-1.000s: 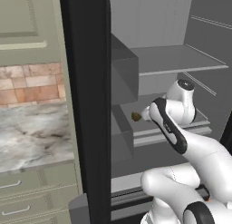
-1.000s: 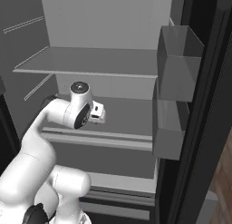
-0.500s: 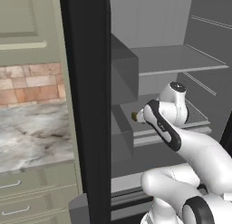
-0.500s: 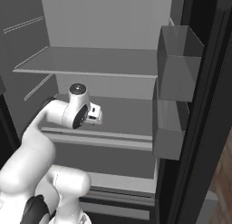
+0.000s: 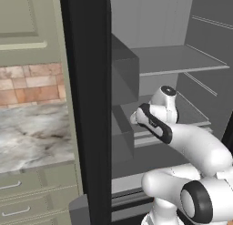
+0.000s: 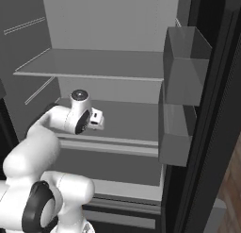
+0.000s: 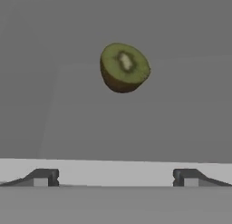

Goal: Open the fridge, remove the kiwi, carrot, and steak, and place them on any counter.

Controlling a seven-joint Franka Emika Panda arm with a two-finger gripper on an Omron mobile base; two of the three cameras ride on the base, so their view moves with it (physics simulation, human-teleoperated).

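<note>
A: Two finger tips of the gripper point(image 7: 115, 177) stand fully apart, gripping nothing and touching nothing.

B: Location of the kiwi point(image 7: 124, 67)?

A: Ahead of the gripper, centred between the tips, on a grey surface inside the fridge point(image 6: 108, 62).

- The tall black double-door fridge point(image 5: 86, 105) is cut off at twelve and six o'clock.
- The grey-white marbled stone counter point(image 5: 32, 137) is cropped at nine o'clock.
- The gripper's jaws are hidden behind the white wrist.
</note>
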